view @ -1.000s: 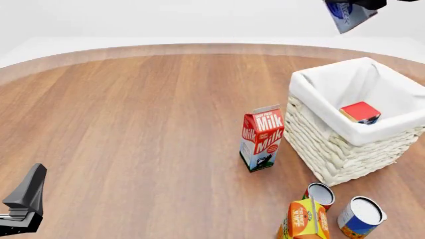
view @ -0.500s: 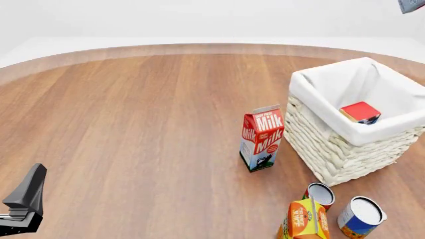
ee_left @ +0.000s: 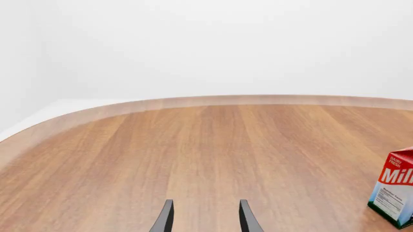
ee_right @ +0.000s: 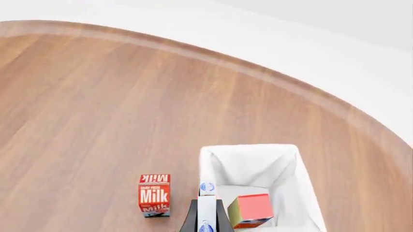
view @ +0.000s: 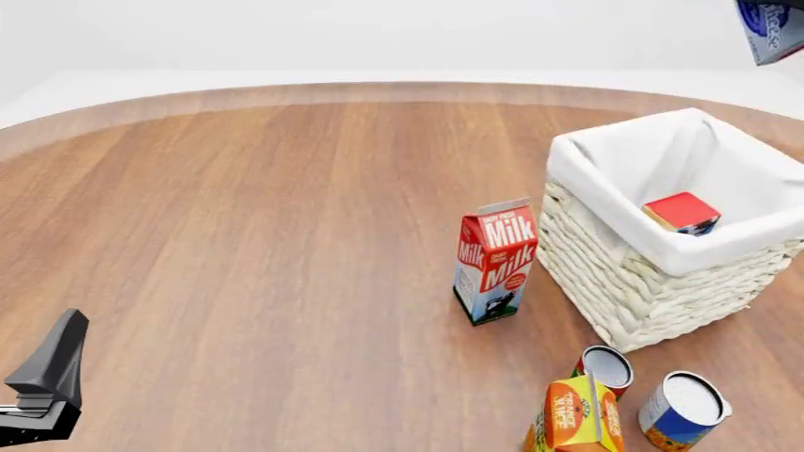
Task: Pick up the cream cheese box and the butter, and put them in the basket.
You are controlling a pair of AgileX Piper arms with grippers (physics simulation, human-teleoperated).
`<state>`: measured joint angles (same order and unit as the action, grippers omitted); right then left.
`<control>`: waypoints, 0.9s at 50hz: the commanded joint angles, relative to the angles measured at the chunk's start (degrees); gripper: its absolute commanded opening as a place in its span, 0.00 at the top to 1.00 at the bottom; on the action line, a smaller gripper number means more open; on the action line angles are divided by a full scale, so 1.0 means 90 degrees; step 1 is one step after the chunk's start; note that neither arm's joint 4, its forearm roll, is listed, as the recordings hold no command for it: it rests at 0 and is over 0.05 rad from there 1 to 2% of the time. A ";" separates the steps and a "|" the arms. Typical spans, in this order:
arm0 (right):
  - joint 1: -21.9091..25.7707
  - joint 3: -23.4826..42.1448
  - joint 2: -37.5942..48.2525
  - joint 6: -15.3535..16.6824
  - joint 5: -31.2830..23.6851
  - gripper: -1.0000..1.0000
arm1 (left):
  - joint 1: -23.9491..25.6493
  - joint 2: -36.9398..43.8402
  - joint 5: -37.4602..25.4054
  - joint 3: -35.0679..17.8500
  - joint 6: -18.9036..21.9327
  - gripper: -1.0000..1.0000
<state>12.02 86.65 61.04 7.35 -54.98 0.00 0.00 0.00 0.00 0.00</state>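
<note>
The cream cheese box (view: pixel 769 28), white with pale-blue markings, hangs high at the top right corner of the front view, above and beyond the basket (view: pixel 616 221). In the right wrist view the box (ee_right: pixel 207 191) sits between the fingers of my right gripper (ee_right: pixel 207 212), which is shut on it, with the basket (ee_right: pixel 248 151) below. The red butter (view: pixel 683 212) lies inside the basket on the white lining, and it also shows from the wrist as the butter (ee_right: pixel 250 210). My left gripper (view: pixel 51 372) rests low at the near left, and in its own view the left gripper (ee_left: pixel 205 220) is open and holds nothing.
A red milk carton (view: pixel 494 261) stands upright just left of the basket. At the near right stand an orange juice carton (view: pixel 575 416) and two tin cans (view: pixel 607 365), (view: pixel 684 410). The milk carton (ee_left: pixel 395 193) shows at the edge of the left wrist view.
My right gripper has carried the cream cheese box to the right along the top of the front view, and it now sits slightly lower than half a second ago. The left arm has not moved.
</note>
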 commanded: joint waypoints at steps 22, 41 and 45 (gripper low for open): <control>-0.0548 -0.0244 0.0129 -0.0024 0.0324 1.00 | 0.0000 0.0000 0.0000 0.0000 0.0000 0.00; -0.0526 -0.0978 0.0418 -0.0117 0.0918 1.00 | 0.0000 0.0000 0.0000 0.0000 0.0000 0.00; -0.0539 -0.1055 0.0437 -0.0110 0.0975 1.00 | 0.0000 0.0000 0.0000 0.0000 0.0000 0.00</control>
<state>7.42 79.03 64.30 6.87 -48.17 0.00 0.00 0.00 0.00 0.00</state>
